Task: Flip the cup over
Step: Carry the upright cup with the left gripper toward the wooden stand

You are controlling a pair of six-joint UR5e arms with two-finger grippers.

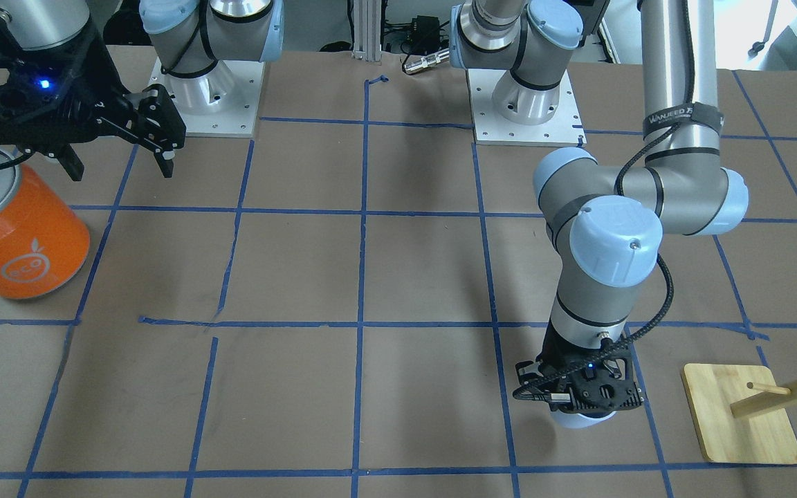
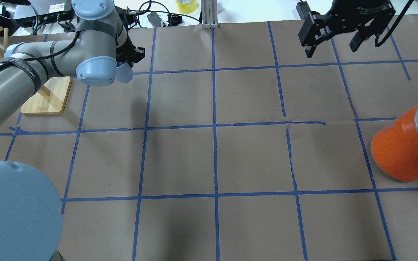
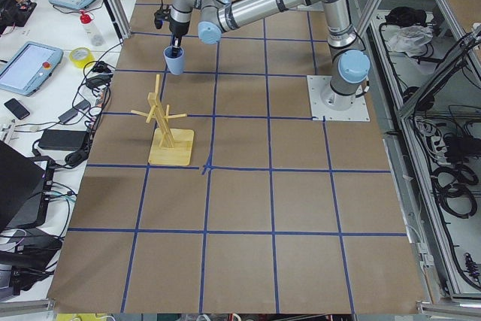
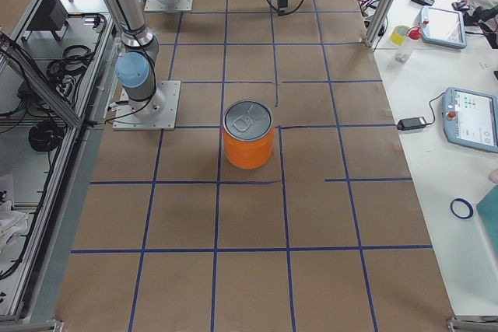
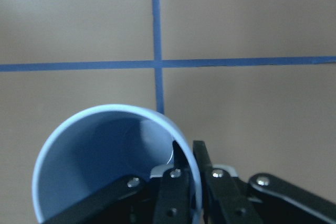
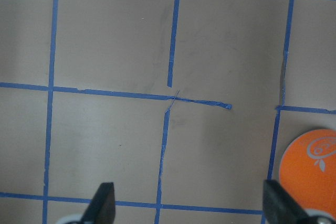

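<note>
The pale light-blue cup [image 5: 105,166] is upright with its mouth up, and the left wrist view looks into its darker blue inside. My left gripper [image 5: 186,182] is shut on the cup's rim, one finger inside and one outside. The cup hangs under the gripper in the exterior left view [image 3: 176,62] and peeks out below it in the front view [image 1: 582,419] and the overhead view [image 2: 124,73]. Its base is clear of the table. My right gripper [image 2: 334,45] is open and empty, raised far across the table, with both fingertips [image 6: 105,203] showing.
A large orange can with a silver lid [image 2: 401,148] stands upright near my right gripper [image 1: 122,162], and also shows in the front view [image 1: 21,235]. A wooden peg stand on a bamboo base [image 1: 741,415] is close beside the cup. Brown paper with blue tape lines covers the table [image 2: 212,159].
</note>
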